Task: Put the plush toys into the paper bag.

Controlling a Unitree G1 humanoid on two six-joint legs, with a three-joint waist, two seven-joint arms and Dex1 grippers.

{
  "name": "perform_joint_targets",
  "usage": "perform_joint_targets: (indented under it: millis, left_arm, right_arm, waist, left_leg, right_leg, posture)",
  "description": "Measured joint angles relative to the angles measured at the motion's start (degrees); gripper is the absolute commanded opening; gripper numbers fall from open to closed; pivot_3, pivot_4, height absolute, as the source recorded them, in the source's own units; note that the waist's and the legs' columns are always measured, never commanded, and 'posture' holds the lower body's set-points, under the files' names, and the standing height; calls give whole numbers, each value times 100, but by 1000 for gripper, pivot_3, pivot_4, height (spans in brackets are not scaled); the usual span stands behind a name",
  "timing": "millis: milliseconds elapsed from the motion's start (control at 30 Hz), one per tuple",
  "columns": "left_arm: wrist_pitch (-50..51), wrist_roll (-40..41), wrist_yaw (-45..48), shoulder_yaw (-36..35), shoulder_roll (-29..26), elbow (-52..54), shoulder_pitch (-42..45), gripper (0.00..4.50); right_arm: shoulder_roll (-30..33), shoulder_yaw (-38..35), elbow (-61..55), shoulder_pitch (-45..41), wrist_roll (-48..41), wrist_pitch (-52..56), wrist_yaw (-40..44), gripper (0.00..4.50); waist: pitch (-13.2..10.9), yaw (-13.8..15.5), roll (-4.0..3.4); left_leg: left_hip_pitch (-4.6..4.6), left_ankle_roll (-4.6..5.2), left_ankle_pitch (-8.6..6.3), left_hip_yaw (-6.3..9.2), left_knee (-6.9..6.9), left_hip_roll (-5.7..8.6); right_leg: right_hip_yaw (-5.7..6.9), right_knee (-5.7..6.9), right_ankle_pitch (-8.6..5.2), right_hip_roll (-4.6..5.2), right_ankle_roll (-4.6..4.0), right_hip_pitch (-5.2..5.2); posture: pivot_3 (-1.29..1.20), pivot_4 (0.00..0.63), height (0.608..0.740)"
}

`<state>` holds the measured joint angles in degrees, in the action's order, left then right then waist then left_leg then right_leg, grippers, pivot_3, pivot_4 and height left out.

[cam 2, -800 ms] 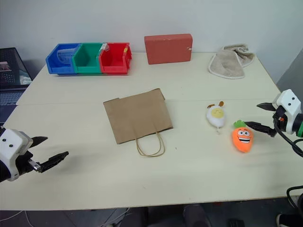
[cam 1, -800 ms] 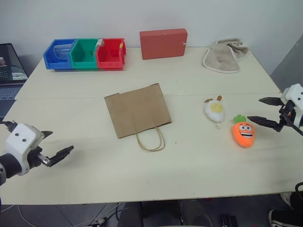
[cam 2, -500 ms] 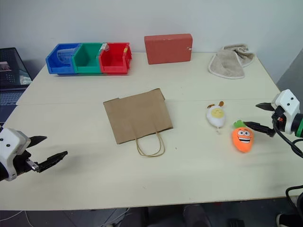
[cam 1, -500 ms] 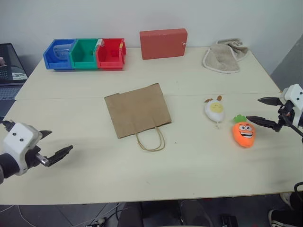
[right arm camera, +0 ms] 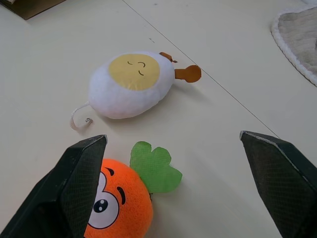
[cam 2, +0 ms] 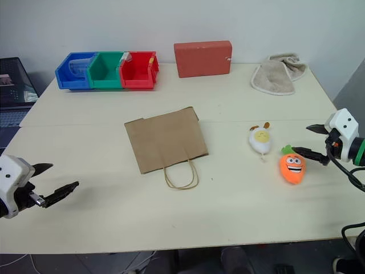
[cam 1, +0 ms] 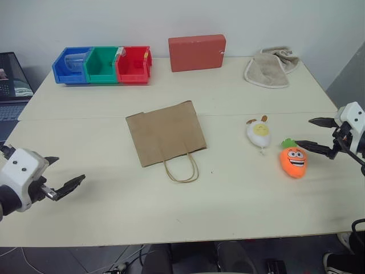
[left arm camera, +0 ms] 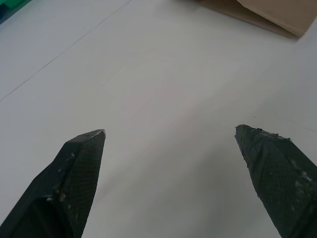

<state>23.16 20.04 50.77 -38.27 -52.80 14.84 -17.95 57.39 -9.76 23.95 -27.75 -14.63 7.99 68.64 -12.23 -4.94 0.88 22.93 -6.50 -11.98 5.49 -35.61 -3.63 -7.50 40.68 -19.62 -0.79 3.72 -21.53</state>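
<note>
The brown paper bag (cam 1: 165, 132) lies flat in the middle of the table, its cord handles (cam 1: 181, 168) pointing at the near edge. Two plush toys rest to its right: the white egg (cam 1: 258, 132) and, nearer, the orange carrot (cam 1: 293, 160) with its green top. My right gripper (cam 1: 305, 132) hovers open just right of the carrot; in its wrist view the fingers (right arm camera: 74, 183) frame the carrot (right arm camera: 121, 208) and the egg (right arm camera: 131, 84). My left gripper (cam 1: 68, 169) is open over bare table near the front left corner, well left of the bag.
Along the back edge stand blue, green and red bins (cam 1: 102, 64), a red box (cam 1: 197, 52) and a beige towel (cam 1: 271, 67). A laptop (cam 1: 11, 85) sits off the table's left side. A corner of the bag (left arm camera: 267, 12) shows ahead of the left gripper.
My left gripper has drifted slightly back toward the table's left side. The right gripper has drifted slightly left, toward the carrot; the toys and the bag have stayed in place.
</note>
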Motion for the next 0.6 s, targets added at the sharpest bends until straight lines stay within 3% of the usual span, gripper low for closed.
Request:
perform_joint_targets:
  millis: [600]
  left_arm:
    - [-235, 53, 242, -230, 100, -18, -47, 4488]
  right_arm:
    - [-121, 113, 17, -50, 14, -106, -2, 4500]
  waist:
    - [0, -3, 0]
  left_leg:
    - [-1, 0, 0, -1, 0, 0]
  right_leg:
    - [0, 0, 1, 0, -1, 0]
  posture:
    - [0, 150, 740]
